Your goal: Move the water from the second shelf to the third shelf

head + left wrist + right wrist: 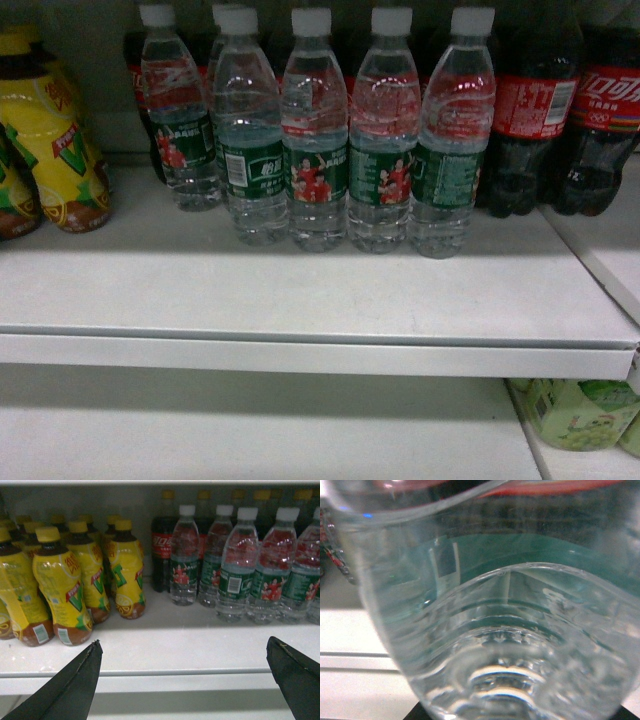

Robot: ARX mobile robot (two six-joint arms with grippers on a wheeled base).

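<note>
Clear water (510,630) seemingly right against right hand.

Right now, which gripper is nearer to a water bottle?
Right. A water bottle fills the right wrist view at very close range, so that arm is right beside it. The left gripper hangs open before the shelf edge, well short of the row of water bottles.

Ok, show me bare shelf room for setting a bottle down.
Free: the upper shelf ahead of the water bottles; the lower shelf left of the pale green bottles. Crowded: the back, yellow bottles through cola bottles.
</note>
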